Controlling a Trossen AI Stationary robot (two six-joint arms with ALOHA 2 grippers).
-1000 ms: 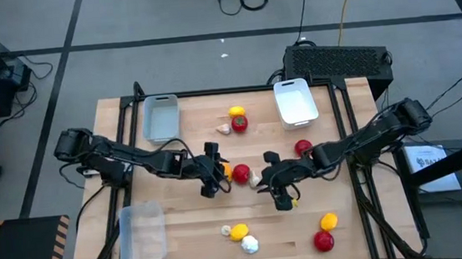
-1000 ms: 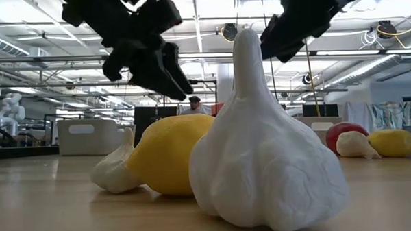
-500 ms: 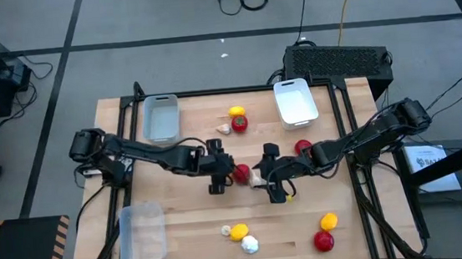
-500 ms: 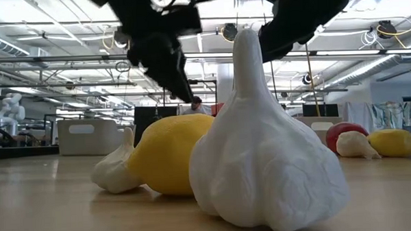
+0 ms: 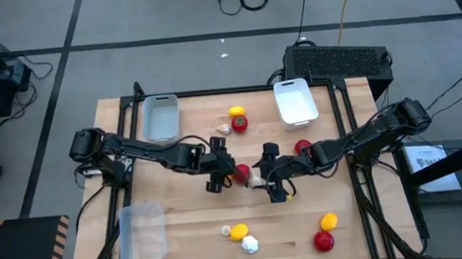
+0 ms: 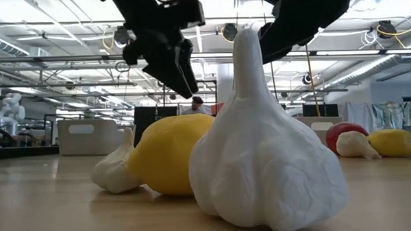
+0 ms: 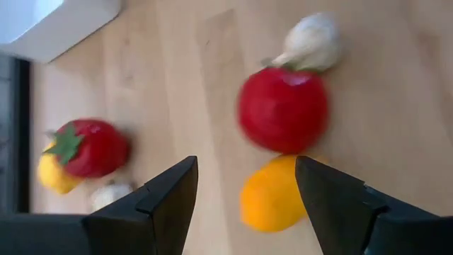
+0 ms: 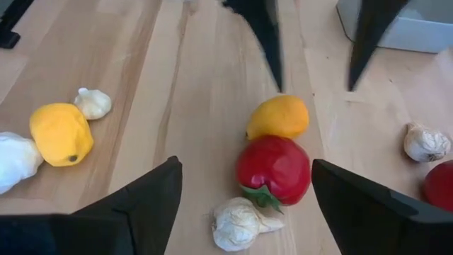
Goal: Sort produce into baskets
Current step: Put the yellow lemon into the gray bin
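Note:
In the middle of the table lie a glossy red piece (image 5: 241, 173), an orange piece (image 8: 278, 117) and a small garlic bulb (image 5: 256, 178), close together. My left gripper (image 5: 223, 170) hangs open just left of them, its fingertips (image 8: 272, 42) above the orange piece and clear of it. My right gripper (image 5: 267, 175) stands open just right of the cluster, with the red piece (image 8: 274, 168) ahead of its fingers, untouched. The grey basket (image 5: 160, 117) and white basket (image 5: 293, 101) sit at the far edge, the clear basket (image 5: 142, 234) at the near left.
A yellow piece (image 5: 236, 111), a red one (image 5: 240, 123) and a garlic bulb (image 5: 223, 129) lie between the far baskets. One red piece (image 5: 302, 147) lies under my right arm. Near the front edge are a lemon (image 5: 239, 231) with garlic bulbs, and a yellow piece (image 5: 329, 221) and a red piece (image 5: 323, 240).
My left gripper has stayed at the middle cluster and has turned a little; it now covers the orange piece in the high view. The produce has stayed where it was.

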